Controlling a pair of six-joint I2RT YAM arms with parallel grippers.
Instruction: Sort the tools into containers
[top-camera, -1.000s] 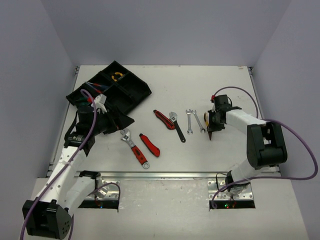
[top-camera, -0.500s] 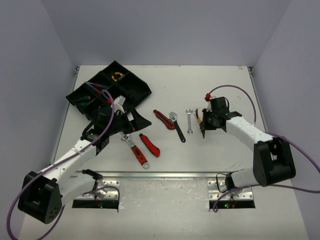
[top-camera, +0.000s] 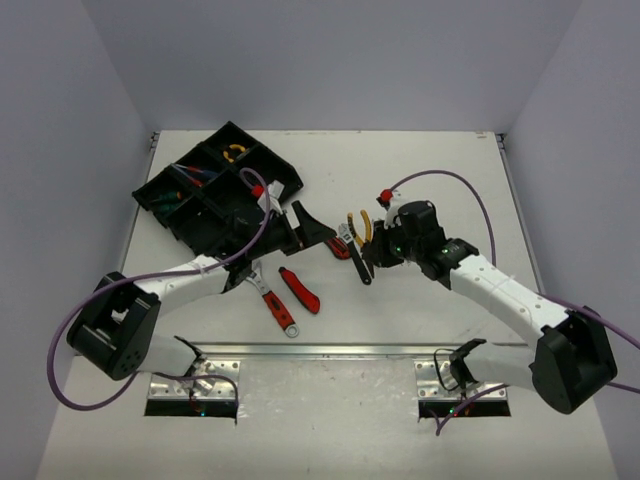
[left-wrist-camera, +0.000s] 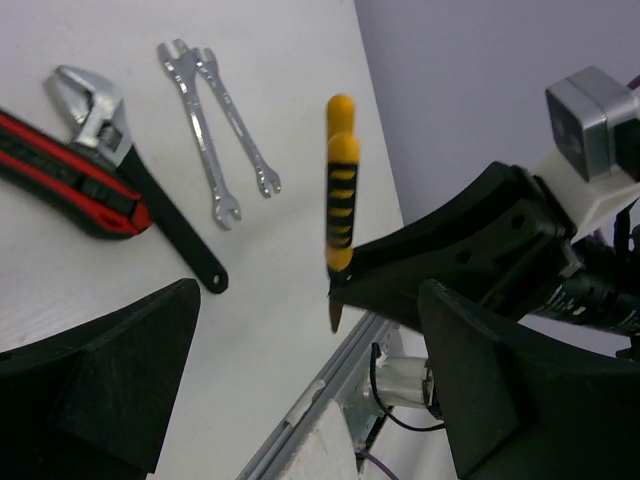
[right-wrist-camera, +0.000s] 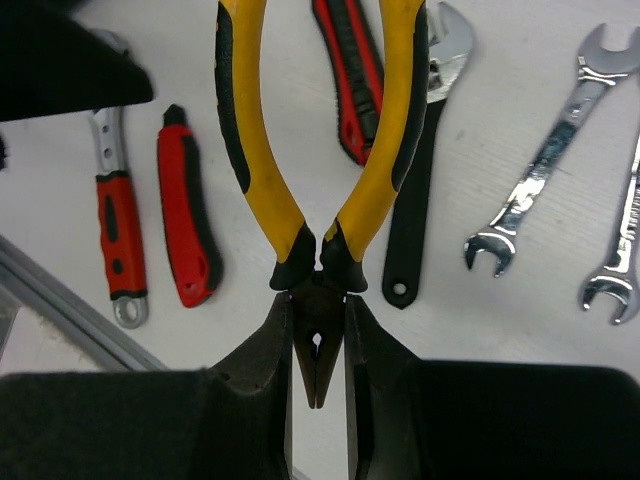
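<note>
My right gripper (right-wrist-camera: 318, 308) is shut on the dark head of the yellow-handled pliers (right-wrist-camera: 255, 170), handles pointing away; from above the pliers (top-camera: 360, 225) hang over mid-table in the right gripper (top-camera: 373, 250). The open left gripper (top-camera: 311, 229) reaches in from the left, close to them, with nothing between its fingers (left-wrist-camera: 100, 390). In the left wrist view the pliers (left-wrist-camera: 340, 180) stand just ahead. Below lie a red utility knife (right-wrist-camera: 348, 70), a black-handled adjustable wrench (right-wrist-camera: 415, 170), two silver spanners (right-wrist-camera: 545, 165), another red knife (top-camera: 299, 290) and a red-handled wrench (top-camera: 270, 298). The black tray (top-camera: 270, 160) sits far left.
The tray holds another pair of yellow pliers (top-camera: 235, 153) and small screwdrivers (top-camera: 190, 175). A metal rail (top-camera: 330, 350) runs along the table's near edge. Purple cables loop off both arms, and grey walls close in the table on three sides.
The right gripper has carried the pliers leftward toward mid-table. The left arm has swung from over the tray to the right, ending close to the pliers.
</note>
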